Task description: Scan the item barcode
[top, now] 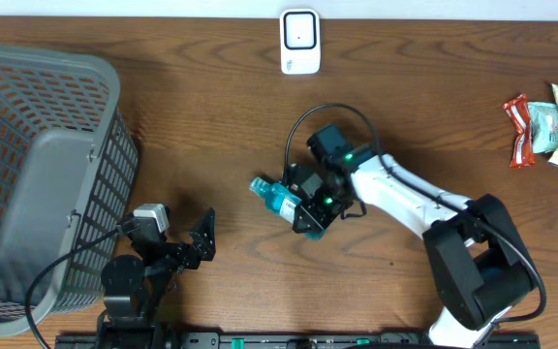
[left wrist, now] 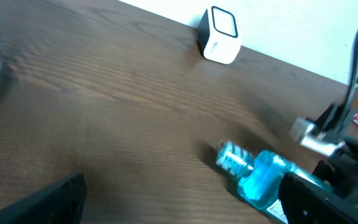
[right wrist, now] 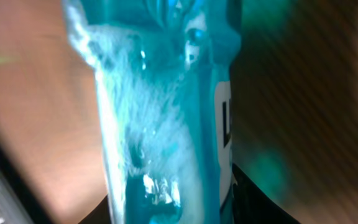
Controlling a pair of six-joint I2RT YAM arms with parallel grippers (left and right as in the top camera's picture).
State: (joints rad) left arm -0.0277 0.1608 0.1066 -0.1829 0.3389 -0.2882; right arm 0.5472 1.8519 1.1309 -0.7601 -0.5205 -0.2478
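Two robot arms share a brown wooden table (top: pixel 211 126). At the table's middle, the right gripper (top: pixel 301 206) is clamped on a clear blue plastic bottle (top: pixel 277 199) lying on its side, its ribbed cap pointing away from the gripper. A small white box-shaped scanner (top: pixel 299 42) stands well beyond the bottle, at the table's far edge. The left gripper (top: pixel 200 237), nearer the front edge than the bottle, is spread wide and holds nothing. A grey plastic mesh basket (top: pixel 37 174) sits beside it.
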